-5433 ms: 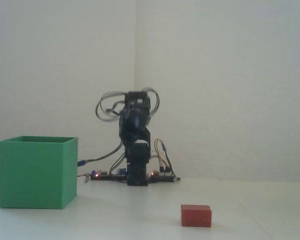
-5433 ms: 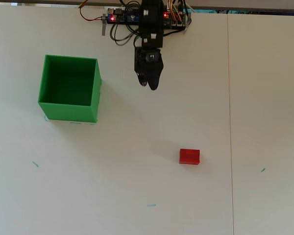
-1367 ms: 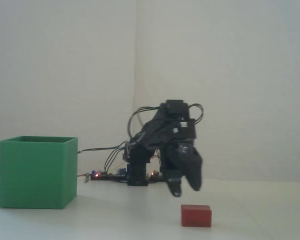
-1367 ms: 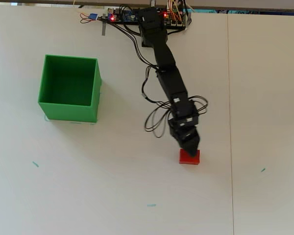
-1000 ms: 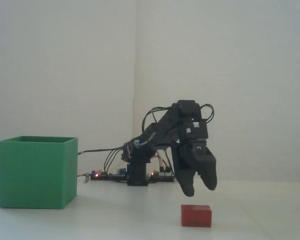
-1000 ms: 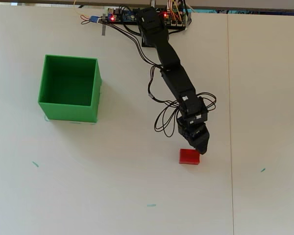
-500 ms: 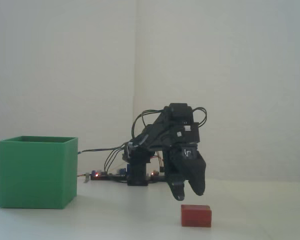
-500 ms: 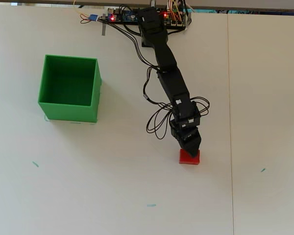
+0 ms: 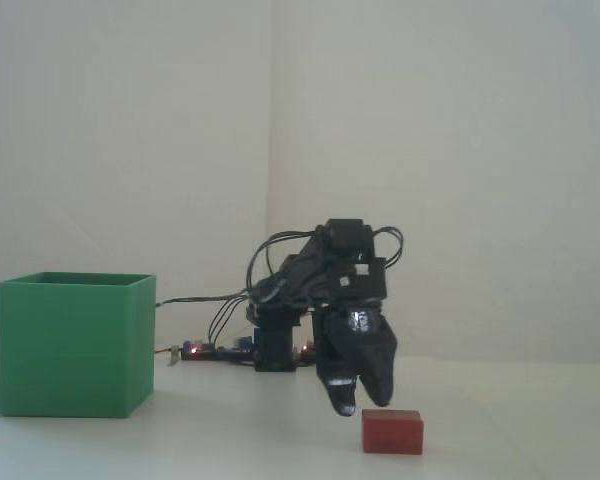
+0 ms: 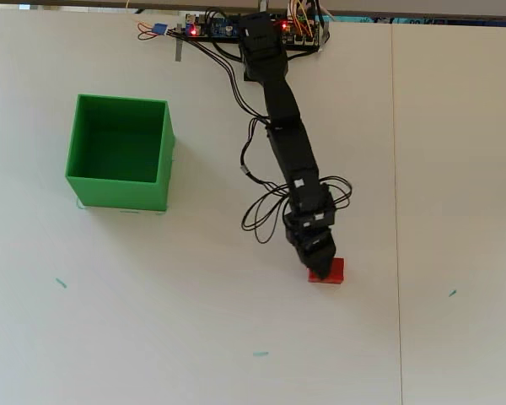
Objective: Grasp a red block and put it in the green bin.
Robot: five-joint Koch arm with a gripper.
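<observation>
The red block lies on the white table, nearest the camera in the fixed view, and serves as the landmark here. In the overhead view the red block sits low and right of centre on the table, partly covered along its upper left edge by the arm's tip.

Just above and to the left of the block in the fixed view hangs the gripper, its black fingers pointing down. The lower tip reaches about the level of the block's top edge, off its left side; whether it touches the block cannot be told. From above, the gripper overlaps the block's upper left corner. The two fingertips show a small gap in the fixed view, so the jaws stand slightly apart and hold nothing; neither finger is seen on both sides of the block.

Behind the block, the black arm stretches back to its base and a circuit board at the far table edge, with loose cables looping beside the wrist.

Far left of the block stands the green bin, upright and open at the top; in the overhead view the green bin is well apart from both block and gripper.
</observation>
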